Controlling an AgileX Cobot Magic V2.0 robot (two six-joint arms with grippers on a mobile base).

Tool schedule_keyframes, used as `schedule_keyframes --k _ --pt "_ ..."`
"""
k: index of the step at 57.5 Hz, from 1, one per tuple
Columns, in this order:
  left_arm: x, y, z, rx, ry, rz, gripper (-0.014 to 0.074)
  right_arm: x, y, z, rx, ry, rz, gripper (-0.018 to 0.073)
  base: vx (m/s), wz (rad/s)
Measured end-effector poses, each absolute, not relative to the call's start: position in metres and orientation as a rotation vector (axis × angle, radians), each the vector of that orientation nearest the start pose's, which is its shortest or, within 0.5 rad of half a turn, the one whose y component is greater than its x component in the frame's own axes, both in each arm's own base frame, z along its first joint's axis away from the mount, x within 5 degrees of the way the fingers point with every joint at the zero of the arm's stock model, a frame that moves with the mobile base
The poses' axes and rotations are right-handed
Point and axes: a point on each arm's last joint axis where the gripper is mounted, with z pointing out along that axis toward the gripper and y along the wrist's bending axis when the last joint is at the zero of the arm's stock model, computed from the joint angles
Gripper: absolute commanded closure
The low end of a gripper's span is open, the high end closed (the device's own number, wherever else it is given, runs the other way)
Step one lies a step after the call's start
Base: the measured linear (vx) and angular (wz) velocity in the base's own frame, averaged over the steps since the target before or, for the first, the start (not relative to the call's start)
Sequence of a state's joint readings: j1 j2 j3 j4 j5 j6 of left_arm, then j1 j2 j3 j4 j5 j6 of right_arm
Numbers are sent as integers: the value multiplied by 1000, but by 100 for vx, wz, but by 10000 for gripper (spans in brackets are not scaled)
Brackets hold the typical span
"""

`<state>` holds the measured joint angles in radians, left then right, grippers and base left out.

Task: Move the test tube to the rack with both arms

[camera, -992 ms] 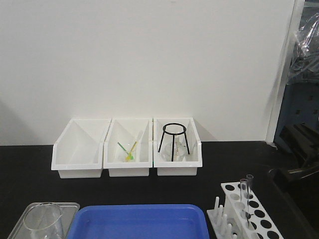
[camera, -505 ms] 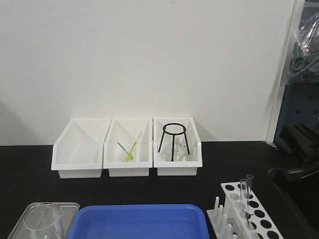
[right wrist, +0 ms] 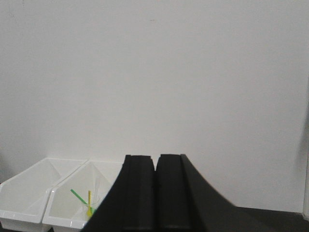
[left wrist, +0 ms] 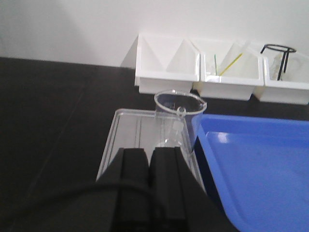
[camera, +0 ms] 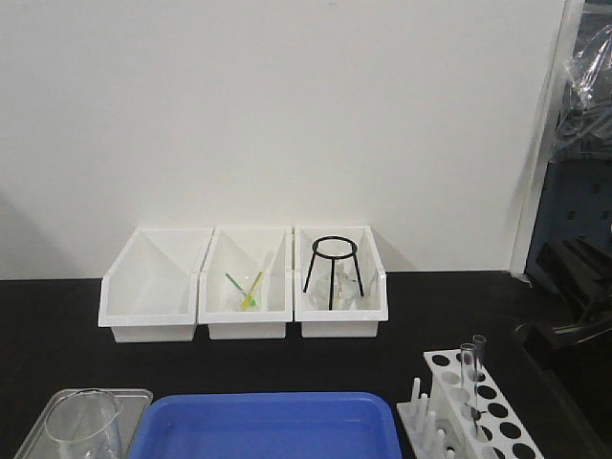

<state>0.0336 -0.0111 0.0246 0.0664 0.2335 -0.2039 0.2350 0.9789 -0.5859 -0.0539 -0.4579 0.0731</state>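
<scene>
Black bench [camera: 57,316] carries all items. White rack [camera: 483,406] stands at the front right corner in the front view, pegs along its left side. Two clear test tubes [camera: 468,378] stand upright in the rack's holes, close together near its far end.

Three white bins [camera: 244,287] sit in a row against the wall. Left bin appears empty; middle bin holds green and yellow sticks [camera: 247,287]; right bin holds a black wire tripod [camera: 335,273].

Blue tray [camera: 263,427] lies at front centre. Clear tray [left wrist: 128,145] lies just beside it on the left, with a glass beaker [left wrist: 177,123] standing on it.

Left hand [left wrist: 149,166]: fingers pressed together, nothing between them, positioned just short of the beaker over the clear tray.

Right hand [right wrist: 155,193]: fingers pressed together, nothing held, raised and facing the wall above the bins.

Only the right hand shows in the front view.
</scene>
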Motion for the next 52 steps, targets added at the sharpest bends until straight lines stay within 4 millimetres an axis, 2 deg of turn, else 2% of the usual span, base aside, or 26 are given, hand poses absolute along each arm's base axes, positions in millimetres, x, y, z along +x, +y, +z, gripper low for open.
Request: schedule_keyframes --k 32,52 --pt "52 4 171 -181 1865 -52 582 204 51 338 -169 1413 231 570 0 0" --pt "52 4 170 -182 1874 -51 582 204 51 338 -169 1414 231 570 0 0"
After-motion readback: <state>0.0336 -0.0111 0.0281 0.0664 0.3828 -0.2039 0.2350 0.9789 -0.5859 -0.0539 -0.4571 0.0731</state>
